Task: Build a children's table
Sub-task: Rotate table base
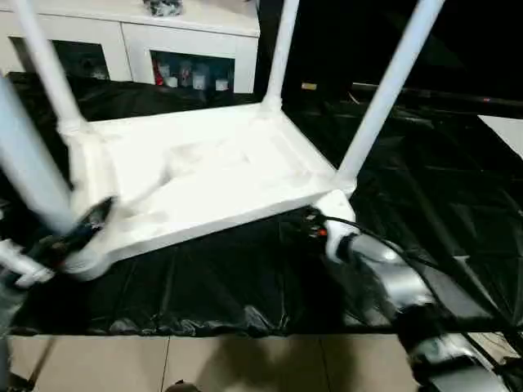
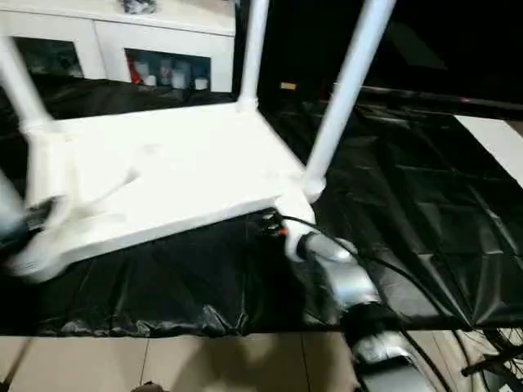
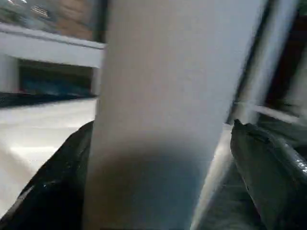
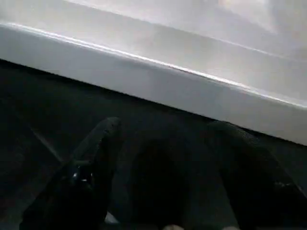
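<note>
The children's table lies upside down on a black sheet: its white tabletop [image 1: 204,175] shows the underside. Its legs stand up from the corner sockets, at the back left [image 1: 45,65], back right [image 1: 282,49], front right [image 1: 388,90] and front left [image 1: 24,163]. My left gripper [image 1: 82,229] is at the front left corner. In the left wrist view its black fingers [image 3: 62,177] are closed on that leg from either side, holding it. My right gripper [image 1: 313,222] is just below the front right corner, open and empty, facing the tabletop's edge [image 4: 158,81].
The black sheet [image 1: 245,278] covers the floor under the table and ends at pale tiles [image 1: 204,359] in front. A white glass-doored cabinet [image 1: 131,33] stands behind. A flat white board [image 1: 507,131] lies at the far right. A black cable runs along my right forearm [image 1: 392,278].
</note>
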You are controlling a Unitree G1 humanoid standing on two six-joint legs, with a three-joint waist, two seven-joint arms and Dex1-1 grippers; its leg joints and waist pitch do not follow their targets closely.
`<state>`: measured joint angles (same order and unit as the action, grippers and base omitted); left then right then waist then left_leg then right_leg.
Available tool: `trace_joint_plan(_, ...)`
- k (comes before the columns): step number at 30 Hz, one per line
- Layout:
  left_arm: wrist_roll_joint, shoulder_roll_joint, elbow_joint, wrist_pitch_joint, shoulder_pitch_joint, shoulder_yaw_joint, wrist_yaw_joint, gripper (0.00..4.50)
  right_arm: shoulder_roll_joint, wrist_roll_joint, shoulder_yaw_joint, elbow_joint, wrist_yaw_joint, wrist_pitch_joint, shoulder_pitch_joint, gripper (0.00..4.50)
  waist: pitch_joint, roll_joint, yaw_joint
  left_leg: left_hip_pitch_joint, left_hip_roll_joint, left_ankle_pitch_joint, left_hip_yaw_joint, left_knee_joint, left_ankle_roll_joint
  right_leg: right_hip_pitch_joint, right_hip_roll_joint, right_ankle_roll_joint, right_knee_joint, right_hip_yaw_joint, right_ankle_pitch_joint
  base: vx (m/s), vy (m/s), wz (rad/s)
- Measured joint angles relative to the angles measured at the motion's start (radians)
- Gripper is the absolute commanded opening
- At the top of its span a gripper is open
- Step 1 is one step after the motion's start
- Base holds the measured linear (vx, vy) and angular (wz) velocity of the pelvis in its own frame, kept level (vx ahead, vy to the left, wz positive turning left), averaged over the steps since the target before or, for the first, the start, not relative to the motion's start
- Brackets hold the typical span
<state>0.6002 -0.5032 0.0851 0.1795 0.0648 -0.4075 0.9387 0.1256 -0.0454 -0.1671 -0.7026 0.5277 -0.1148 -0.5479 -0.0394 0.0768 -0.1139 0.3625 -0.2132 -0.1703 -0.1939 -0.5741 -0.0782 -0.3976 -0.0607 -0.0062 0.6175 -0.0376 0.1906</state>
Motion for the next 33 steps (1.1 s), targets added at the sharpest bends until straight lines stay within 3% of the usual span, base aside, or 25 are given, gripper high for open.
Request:
trace_joint_plan(9,0.178,-0.062,-0.155,0.302,0.014,0.146,0.125,4.45,-0.071,0.018,-0.002,-0.135,-0.021,0.052,-0.077,3.21,0.0,0.0,0.01,0.003,0.0,0.002,0.0,-0.001,-0.003,-0.003,0.001,-0.001,-0.001,0.0,0.001,0.0,0.0,0.0)
trace_joint_plan(13,0.25,-0.058,-0.278,0.404,0.01,0.216,0.123,4.45,-0.077,0.022,-0.011,-0.149,0.0,0.062,-0.078,3.21,0.0,0.0,0.024,0.004,-0.001,0.002,0.0,-0.002,-0.003,-0.003,0.001,-0.001,-0.001,0.001,0.001,0.0,0.0,0.0)
trace_joint_plan(18,0.321,-0.022,-0.374,0.48,0.013,0.281,0.099,4.45,-0.078,0.028,-0.019,-0.161,0.02,0.081,-0.077,3.21,0.0,0.001,0.054,0.001,-0.001,0.003,0.002,-0.002,-0.004,-0.005,0.002,-0.001,0.003,0.0,0.0,0.0,0.0,0.0)
trace_joint_plan(25,0.317,0.065,-0.375,0.51,0.112,0.355,0.056,4.45,-0.091,0.041,-0.018,-0.184,0.042,0.095,-0.077,3.21,-0.001,0.002,0.057,0.001,-0.001,0.004,0.004,-0.002,-0.007,-0.006,0.003,-0.001,0.008,0.0,0.0,0.0,0.0,0.0)
trace_joint_plan(33,0.206,0.218,-0.231,0.437,0.263,0.464,0.047,4.45,-0.078,0.042,0.003,-0.217,0.057,0.097,-0.077,3.21,-0.004,-0.002,0.053,0.004,0.0,0.005,0.011,-0.01,-0.007,-0.005,0.003,-0.004,0.008,-0.001,-0.003,0.0,0.0,0.0)
